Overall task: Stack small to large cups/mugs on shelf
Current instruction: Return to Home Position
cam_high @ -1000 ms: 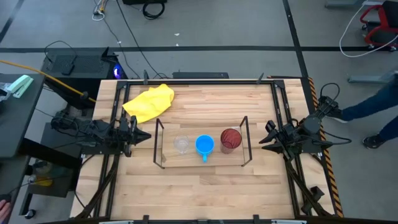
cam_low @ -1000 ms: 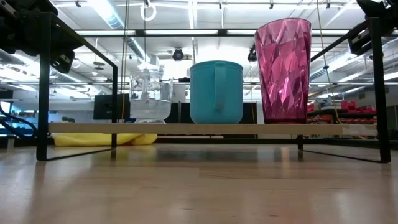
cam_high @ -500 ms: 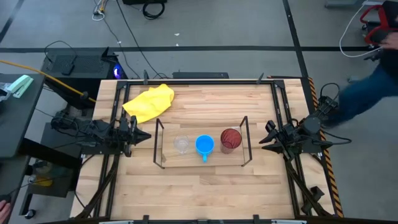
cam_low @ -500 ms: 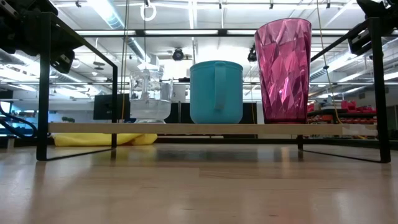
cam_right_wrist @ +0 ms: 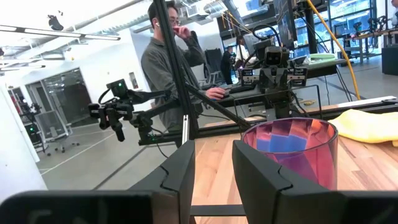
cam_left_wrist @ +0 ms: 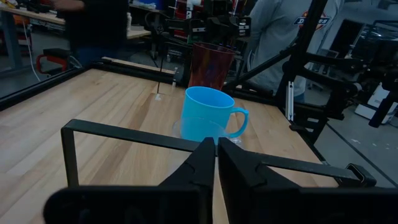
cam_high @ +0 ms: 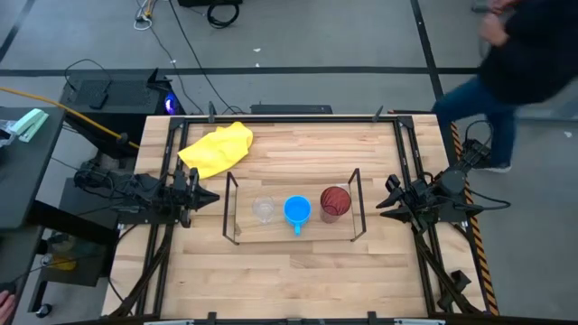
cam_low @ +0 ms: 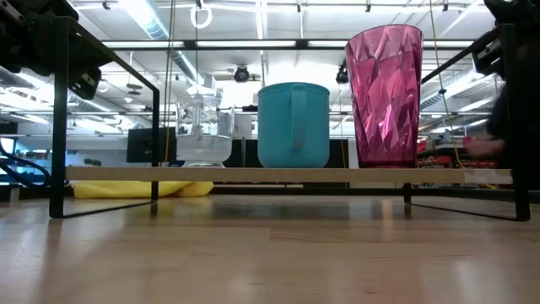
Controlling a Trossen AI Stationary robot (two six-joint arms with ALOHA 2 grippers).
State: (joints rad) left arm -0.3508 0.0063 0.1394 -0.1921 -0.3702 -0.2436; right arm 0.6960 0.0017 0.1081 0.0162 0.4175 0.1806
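Observation:
Three cups stand in a row on the board of the black wire shelf (cam_high: 232, 209): a small clear cup (cam_high: 263, 209) on the left, a bright blue mug (cam_high: 297, 210) in the middle with its handle toward the near edge, and a taller dark red cup (cam_high: 335, 202) on the right. Each rests on its base on the board (cam_low: 126, 174). My left gripper (cam_high: 213, 199) is shut and empty, level, just left of the shelf. My right gripper (cam_high: 383, 206) is open and empty, level, just right of the shelf, facing the red cup (cam_right_wrist: 289, 158).
A yellow cloth (cam_high: 217, 148) lies at the table's far left. Black rails (cam_high: 405, 153) run along the table's sides. A person (cam_high: 506, 68) moves on the floor beyond the table's far right corner. Bare wood lies in front of the shelf (cam_high: 298, 280).
Both arms and the three cups have kept still. A person beyond the table's right side has walked toward the far side of the room.

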